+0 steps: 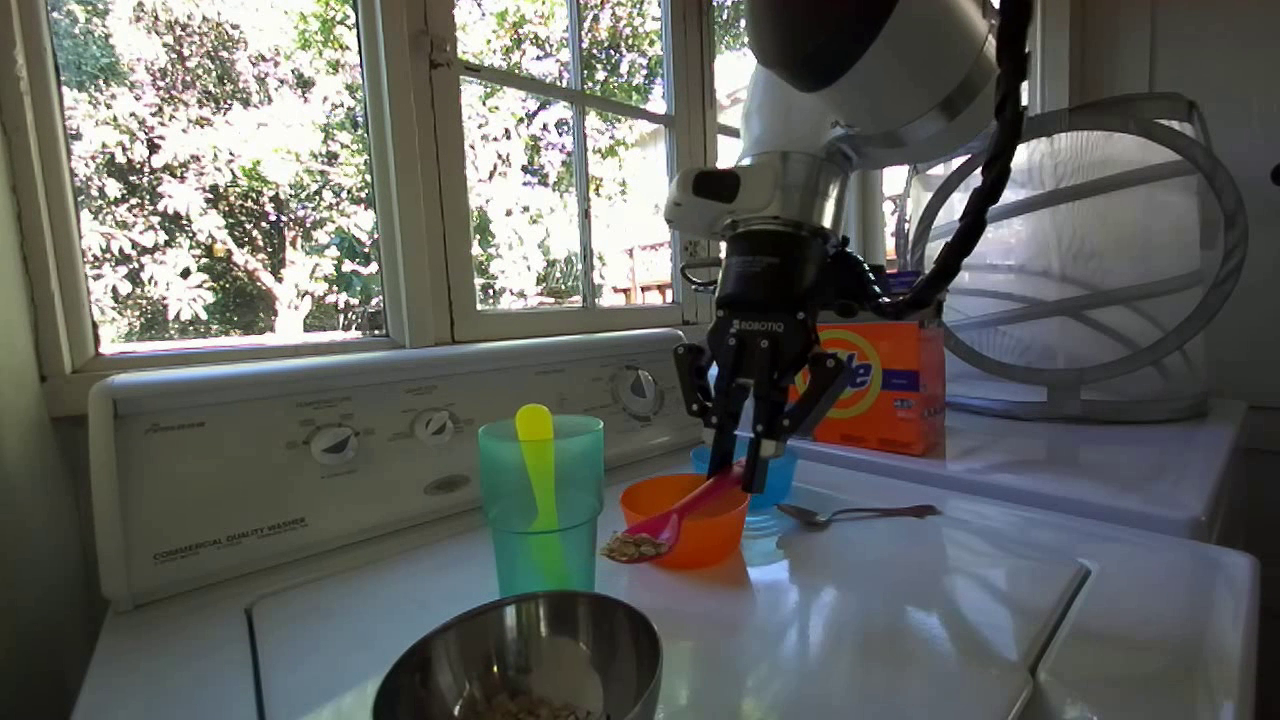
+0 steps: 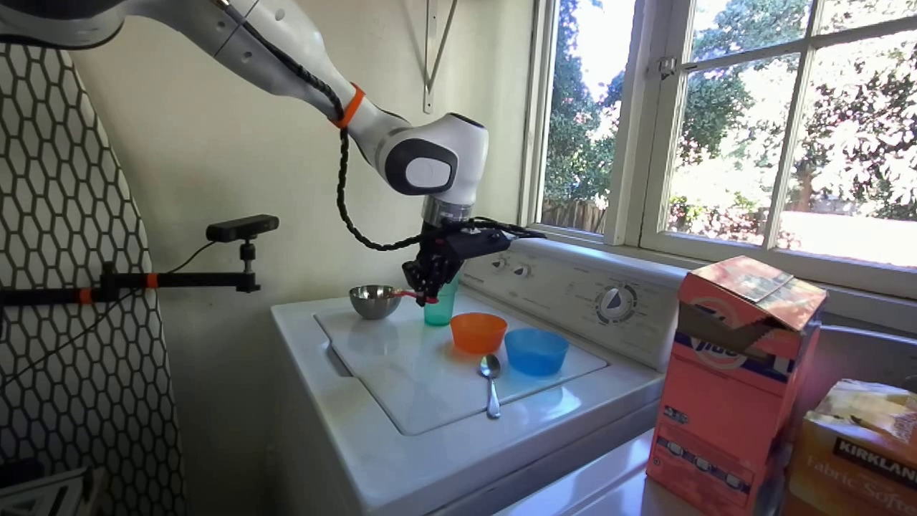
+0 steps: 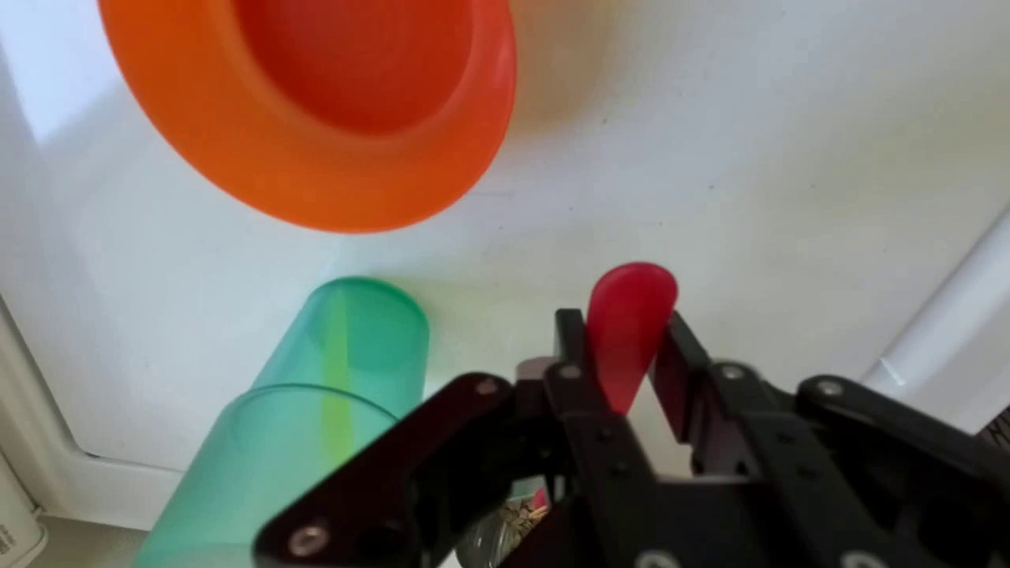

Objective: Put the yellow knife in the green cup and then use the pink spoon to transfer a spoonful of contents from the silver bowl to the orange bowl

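The pincer [image 1: 739, 477] squeezes the pink spoon [image 1: 692, 504] by its handle, in the air. Flakes [image 1: 635, 546] lie in its scoop, which points to eight o'clock in an exterior view. There, from the orange bowl [image 1: 712, 546] on the washer [image 1: 900, 620], the cup [image 1: 577, 490] is at nine o'clock, the silver bowl [image 1: 450, 665], with flakes, near eight, the blue bowl [image 1: 778, 476] at two and the metal spoon [image 1: 860, 515] at three. The knife [image 1: 541, 485] stands in the cup, its end above the rim.
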You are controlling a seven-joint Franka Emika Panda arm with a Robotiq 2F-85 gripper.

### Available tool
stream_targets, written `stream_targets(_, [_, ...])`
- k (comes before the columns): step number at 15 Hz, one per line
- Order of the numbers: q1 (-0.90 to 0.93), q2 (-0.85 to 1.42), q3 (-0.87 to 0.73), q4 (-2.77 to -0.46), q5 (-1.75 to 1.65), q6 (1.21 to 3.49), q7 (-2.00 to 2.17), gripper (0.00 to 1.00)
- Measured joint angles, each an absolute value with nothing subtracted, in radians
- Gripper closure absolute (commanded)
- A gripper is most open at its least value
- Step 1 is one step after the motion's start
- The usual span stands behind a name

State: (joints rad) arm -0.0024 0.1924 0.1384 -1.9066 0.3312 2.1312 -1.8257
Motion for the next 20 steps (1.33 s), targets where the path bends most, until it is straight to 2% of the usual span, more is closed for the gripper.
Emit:
stream_targets(7, [-0.052,0.229,0.090,-1.862,0.369,2.128,-1.787,0.94])
stream_targets(8, [-0.056,0.237,0.086,-1.854,0.374,2.127,-1.772,0.75])
stream_targets(12, [-0.062,0.257,0.083,-1.831,0.380,2.121,-1.742,0.75])
stream_targets(13, [-0.062,0.258,0.083,-1.831,0.380,2.121,-1.739,0.94])
stream_targets(20, [-0.067,0.258,0.069,-1.824,0.376,2.123,-1.707,0.94])
